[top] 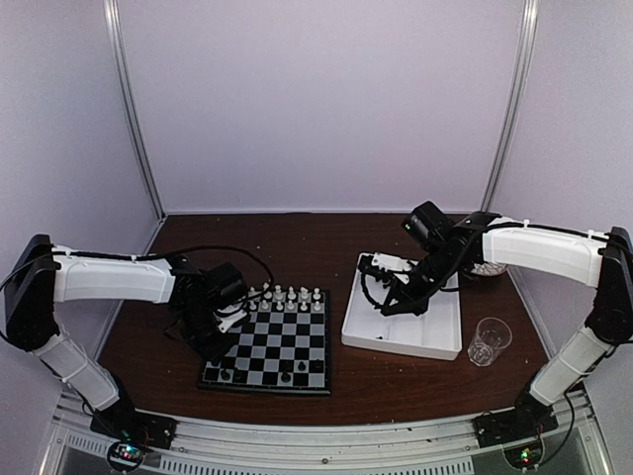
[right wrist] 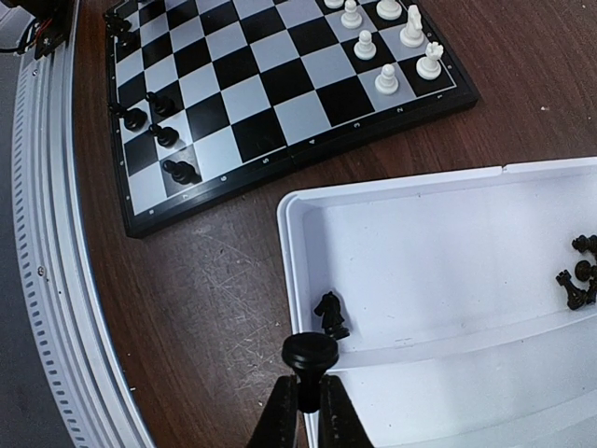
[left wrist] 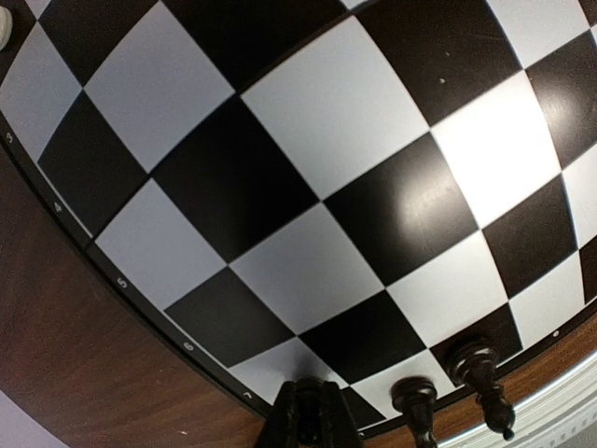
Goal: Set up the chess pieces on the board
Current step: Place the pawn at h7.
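Observation:
The board (top: 272,348) lies in front of the left arm, with white chess pieces (top: 287,296) in its far rows and a few black ones (top: 286,376) in its near row. My left gripper (top: 216,344) is low over the board's near left corner. In the left wrist view it (left wrist: 314,411) is shut on a small black piece (left wrist: 315,390), beside two standing black pieces (left wrist: 416,403). My right gripper (top: 389,297) hovers over the white tray (top: 435,341). In the right wrist view it (right wrist: 310,399) is shut on a black pawn (right wrist: 310,355) above the tray's left rim (right wrist: 291,280).
A black knight (right wrist: 329,315) lies in the tray near the rim, and more black pieces (right wrist: 578,275) lie farther back. A clear glass (top: 489,340) stands right of the tray. A metal rail (top: 316,435) runs along the table's near edge.

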